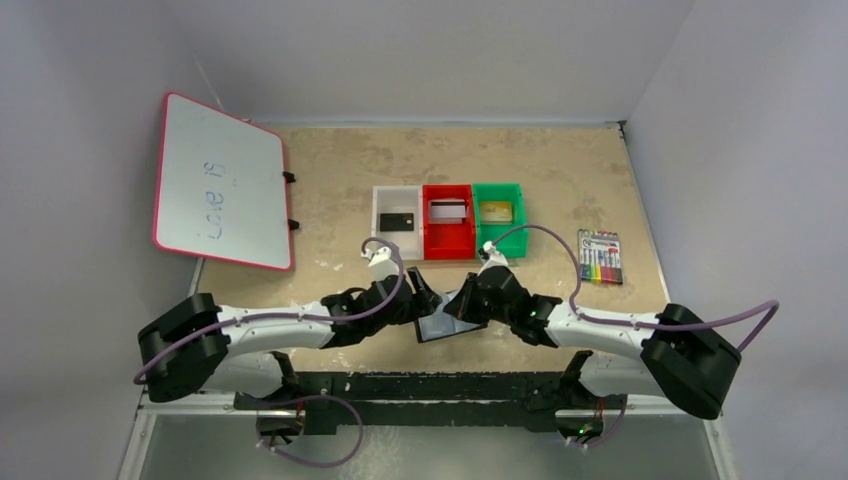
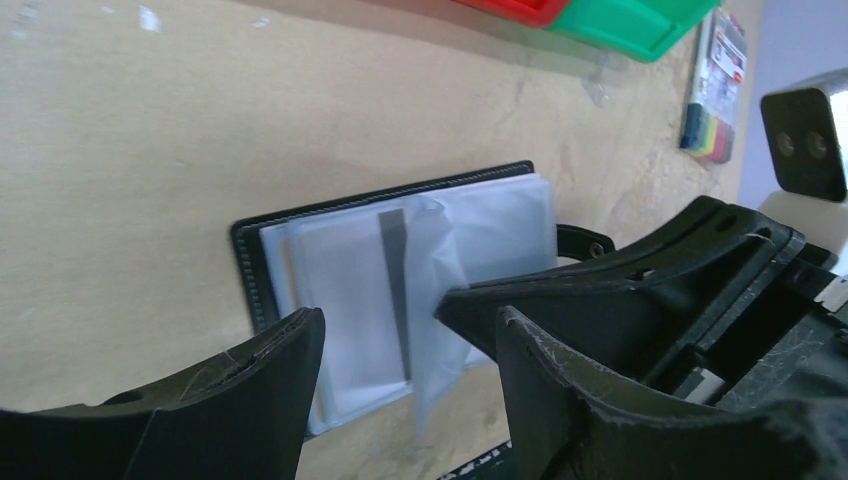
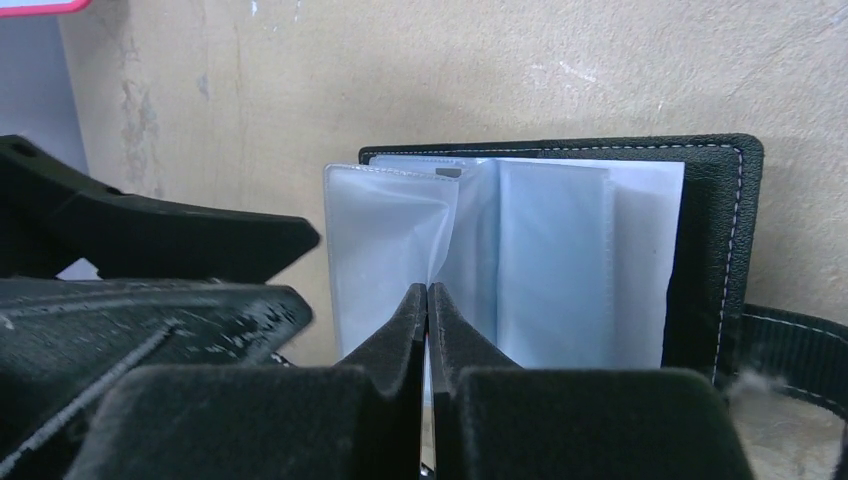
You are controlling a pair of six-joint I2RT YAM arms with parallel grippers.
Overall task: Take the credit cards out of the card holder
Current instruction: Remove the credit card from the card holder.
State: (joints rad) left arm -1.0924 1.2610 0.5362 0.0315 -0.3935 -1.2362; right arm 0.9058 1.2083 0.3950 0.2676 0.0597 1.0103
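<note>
Card holder [image 2: 340,290] was lying open and flat on the tabletop [image 2: 120,150], close to the arm bases and well short of the bins. It had a black cover with pale stitching, see-through sleeves fanned out inside, and a short black strap [image 3: 790,335] off one side.

Right gripper [image 3: 428,318] had its fingers clenched together on one clear sleeve [image 3: 385,240], holding it lifted off the others. Left gripper [image 2: 400,395] was spread wide at the holder's near edge, gripping nothing.

The cards sat apart from it:
- black card [image 1: 397,220] in the white bin [image 1: 380,200]
- silver card [image 1: 448,210] in the red bin [image 1: 447,245]
- gold card [image 1: 497,211] in the green bin [image 1: 519,205]

From above, the card holder was mostly buried under both grippers. Its near edge hid behind fingers in both wrist views, and the strap ran out of frame. A grey strip [image 2: 394,270] under the sleeves was too murky to identify.
</note>
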